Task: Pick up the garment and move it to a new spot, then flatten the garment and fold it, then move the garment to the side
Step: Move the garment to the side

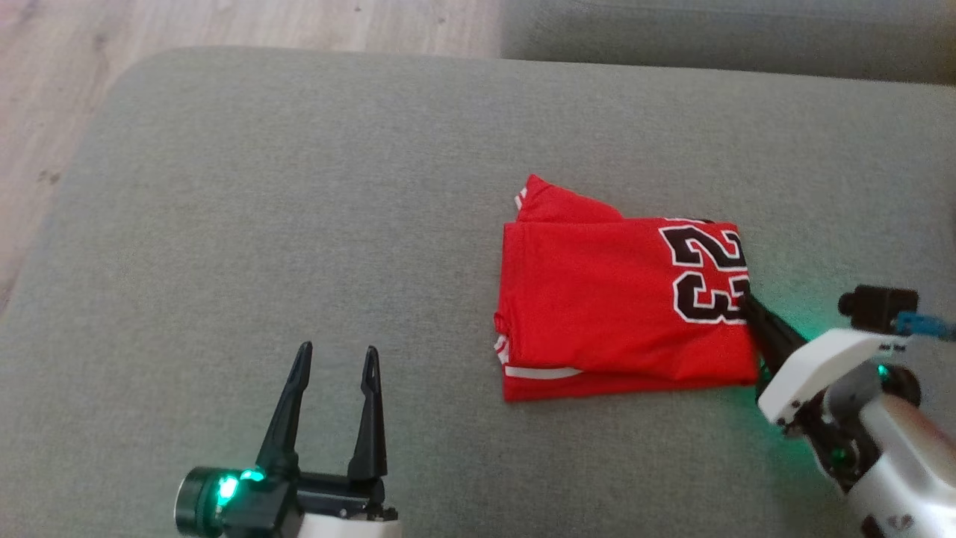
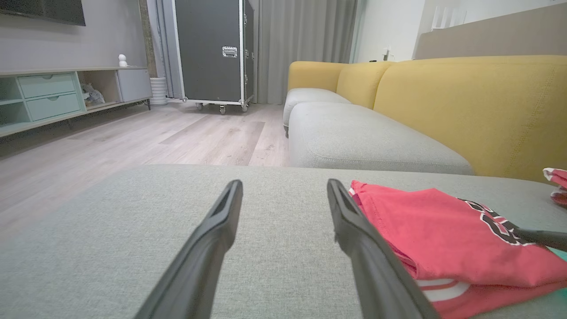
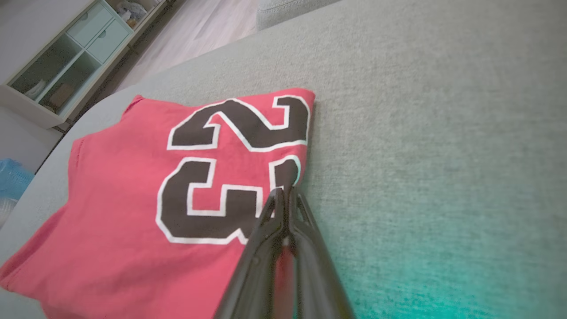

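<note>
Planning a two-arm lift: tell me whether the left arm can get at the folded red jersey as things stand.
Probably yes. The left gripper sits open beside the jersey, with bare grey cushion between them. The right gripper, shut on the jersey's opposite edge, leaves the left side free.

My head camera looks steeply down on the grey cushion [image 1: 299, 187] from well above. It sits far enough back to take in the left end effector [image 1: 337, 350] at 7 o'clock, the right end effector [image 1: 744, 299] at 4 o'clock and the red jersey [image 1: 597, 299] just right of centre. The left wrist camera sits low over the cushion, facing almost level along its own fingers toward the black case and grey curtain across the room, with the jersey at 4 o'clock. The right wrist camera is the nearest, tilted down along its fingers onto the jersey's numbered edge. All three views share jersey and cushion. Both wrist views share the cabinet [image 3: 66, 62], around 10 o'clock.
</note>
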Motion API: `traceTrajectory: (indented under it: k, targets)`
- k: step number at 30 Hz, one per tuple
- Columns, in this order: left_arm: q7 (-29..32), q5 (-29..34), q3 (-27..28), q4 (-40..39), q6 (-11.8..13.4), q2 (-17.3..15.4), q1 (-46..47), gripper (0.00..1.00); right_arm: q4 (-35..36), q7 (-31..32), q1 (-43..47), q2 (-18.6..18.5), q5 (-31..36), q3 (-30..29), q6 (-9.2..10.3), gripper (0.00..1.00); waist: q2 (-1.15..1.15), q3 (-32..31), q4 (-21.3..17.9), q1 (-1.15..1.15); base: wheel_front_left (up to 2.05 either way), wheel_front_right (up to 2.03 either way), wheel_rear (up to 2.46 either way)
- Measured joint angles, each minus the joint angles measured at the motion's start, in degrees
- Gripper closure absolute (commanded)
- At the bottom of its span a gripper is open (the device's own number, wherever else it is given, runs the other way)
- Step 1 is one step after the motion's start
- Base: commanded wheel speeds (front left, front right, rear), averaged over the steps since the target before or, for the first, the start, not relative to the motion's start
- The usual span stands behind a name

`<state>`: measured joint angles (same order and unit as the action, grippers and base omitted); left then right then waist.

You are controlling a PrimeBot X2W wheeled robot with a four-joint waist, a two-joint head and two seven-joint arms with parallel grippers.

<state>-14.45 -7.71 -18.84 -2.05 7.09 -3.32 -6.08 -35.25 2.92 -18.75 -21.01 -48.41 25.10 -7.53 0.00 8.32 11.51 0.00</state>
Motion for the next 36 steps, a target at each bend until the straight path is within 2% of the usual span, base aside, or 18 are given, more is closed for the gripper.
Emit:
traceTrajectory:
  k: [6, 16, 25, 34, 35, 36]
  targets:
    - [0.00, -0.38, -0.31, -0.16, 0.13, 0.01, 1.50, 0.00, 2.45, -0.78, -5.86, -5.44, -1.77, 2.65, 0.00, 1.00, 0.00, 2.28, -2.71, 0.00, 0.00, 0.00, 0.00]
    - [-0.01, -0.38, -1.49, -0.22, 0.58, 0.07, 5.98, 0.00, 6.20, -0.75, -15.67, -15.64, -0.85, 1.81, 0.00, 1.00, 0.00, 7.49, -7.75, 0.01, 0.00, 0.00, 0.00]
    - [-0.01, -0.20, -2.05, 0.03, 0.81, 0.11, 8.71, 0.00, 9.67, -0.31, -16.50, -24.01, 1.62, -5.10, 0.00, 1.00, 0.00, 10.42, -11.90, 0.00, 0.00, 0.00, 0.00]
    - [-0.01, 0.32, -2.26, 0.36, 0.80, 0.11, 9.48, 0.00, 8.50, -0.38, -13.10, -25.95, 5.55, -14.94, 0.00, 1.00, 0.00, 11.89, -13.48, 0.00, 0.00, 0.00, 0.00]
    - [-0.01, 0.32, -2.26, 0.38, 0.79, 0.11, 9.69, 0.00, 7.76, -0.38, -12.66, -25.94, 6.30, -16.28, 0.00, 0.85, 0.00, 11.97, -13.48, 0.00, 0.00, 0.00, 0.00]
    - [-0.01, 0.33, -2.26, 0.42, 0.78, 0.11, 9.82, 0.00, 6.94, -0.38, -12.24, -25.86, 7.17, -17.50, 0.00, 0.00, 0.00, 11.99, -13.43, 0.00, 0.00, 0.00, 0.00]
